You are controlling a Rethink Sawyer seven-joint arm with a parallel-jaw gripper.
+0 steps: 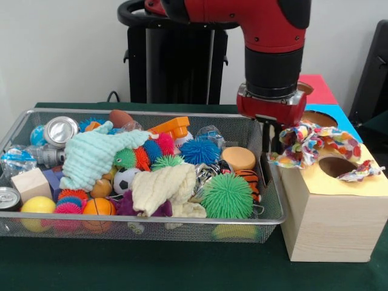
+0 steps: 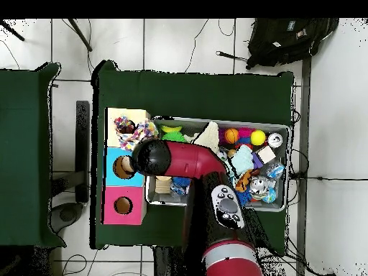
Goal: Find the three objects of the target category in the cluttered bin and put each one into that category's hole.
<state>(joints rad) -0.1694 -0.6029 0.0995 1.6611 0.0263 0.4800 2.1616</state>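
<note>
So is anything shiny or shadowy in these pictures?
In the front view, the can lid gleams with reflected light, the wire bin lets you see the toys through its side, and the box front sits in soft shade. In the overhead view, the arm hides part of the bin and the light looks flat, with no strong shadows.

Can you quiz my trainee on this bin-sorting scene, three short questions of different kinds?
1. True or false: the multicoloured patterned cloth lies on the yellow top of the pale wooden box.
2. Multiple choice: the large green spiky rubber ball sits in the wire mesh bin at its (A) end nearest the box, (B) far end, (C) outside.
3. Fill in: the folded towel atop the clutter is pale ____.

Key: 1 true; 2 A; 3 green (mint).
</note>
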